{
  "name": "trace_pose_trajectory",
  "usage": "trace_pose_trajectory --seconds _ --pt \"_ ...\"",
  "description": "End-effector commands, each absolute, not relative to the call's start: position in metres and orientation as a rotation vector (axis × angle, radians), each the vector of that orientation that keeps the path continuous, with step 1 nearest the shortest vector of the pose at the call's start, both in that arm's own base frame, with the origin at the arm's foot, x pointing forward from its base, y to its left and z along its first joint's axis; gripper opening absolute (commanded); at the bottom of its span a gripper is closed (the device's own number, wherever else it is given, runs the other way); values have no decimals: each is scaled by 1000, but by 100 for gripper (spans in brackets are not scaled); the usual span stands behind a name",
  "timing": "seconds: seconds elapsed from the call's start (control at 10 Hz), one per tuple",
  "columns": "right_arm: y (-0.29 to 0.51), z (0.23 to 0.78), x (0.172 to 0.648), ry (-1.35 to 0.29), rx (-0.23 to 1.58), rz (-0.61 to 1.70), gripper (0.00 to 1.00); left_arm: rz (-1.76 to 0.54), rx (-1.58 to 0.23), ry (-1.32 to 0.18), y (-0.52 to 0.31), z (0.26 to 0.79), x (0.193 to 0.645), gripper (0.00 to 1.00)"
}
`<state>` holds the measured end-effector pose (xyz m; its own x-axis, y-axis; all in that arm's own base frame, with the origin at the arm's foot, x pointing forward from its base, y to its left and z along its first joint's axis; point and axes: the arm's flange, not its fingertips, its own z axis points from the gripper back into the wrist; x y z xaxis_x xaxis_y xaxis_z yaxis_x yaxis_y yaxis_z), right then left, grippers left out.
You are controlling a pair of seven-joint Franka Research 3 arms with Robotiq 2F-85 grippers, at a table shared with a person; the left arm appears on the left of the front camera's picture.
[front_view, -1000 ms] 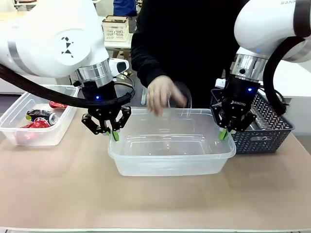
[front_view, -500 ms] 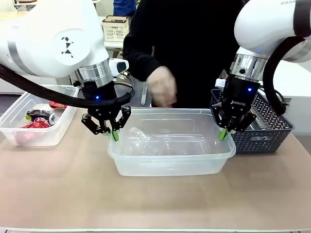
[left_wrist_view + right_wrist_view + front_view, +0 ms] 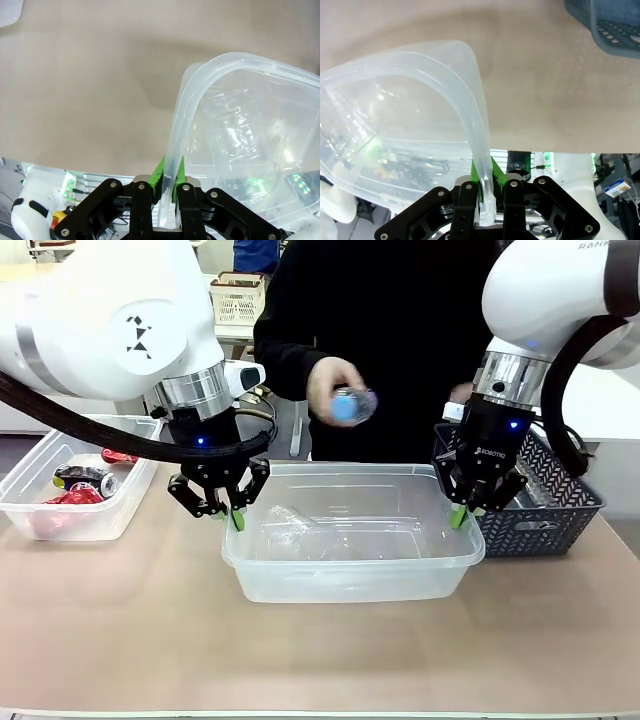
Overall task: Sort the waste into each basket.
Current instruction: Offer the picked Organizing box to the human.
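Both arms hold the middle clear tub (image 3: 352, 570) above the worktop (image 3: 320, 660). Left gripper (image 3: 236, 518) has its jaws clamped on the tub's left rim; the left wrist view shows the green pads (image 3: 159, 172) pinching the rolled edge of the tub (image 3: 240, 125). Right gripper (image 3: 460, 517) has its jaws clamped on the tub's right rim, and the right wrist view shows the same pinch on the tub (image 3: 420, 100).

1 crushed clear bottle (image 3: 292, 527) lies inside the tub, left of its centre. Above the tub's far wall, the person's hand (image 3: 335, 390) holds a clear bottle with a blue cap (image 3: 350, 405).

Second clear tub (image 3: 60, 525) sits well left of the middle tub, with red-and-silver cans (image 3: 85, 485) in it. Dark lattice basket (image 3: 545, 510) stands just right of the middle tub, touching or nearly so.
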<state>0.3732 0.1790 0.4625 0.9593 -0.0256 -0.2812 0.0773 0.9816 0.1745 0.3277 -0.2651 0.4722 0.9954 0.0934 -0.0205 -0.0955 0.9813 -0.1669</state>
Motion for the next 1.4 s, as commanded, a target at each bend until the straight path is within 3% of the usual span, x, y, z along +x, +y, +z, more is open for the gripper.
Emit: trace_pose_trajectory --seconds 0.0,1.3 --pt "180 466 377 279 183 -62 0 126 -172 1 -265 472 327 0" --pt "180 466 377 279 183 -62 0 126 -172 1 -265 472 327 0"
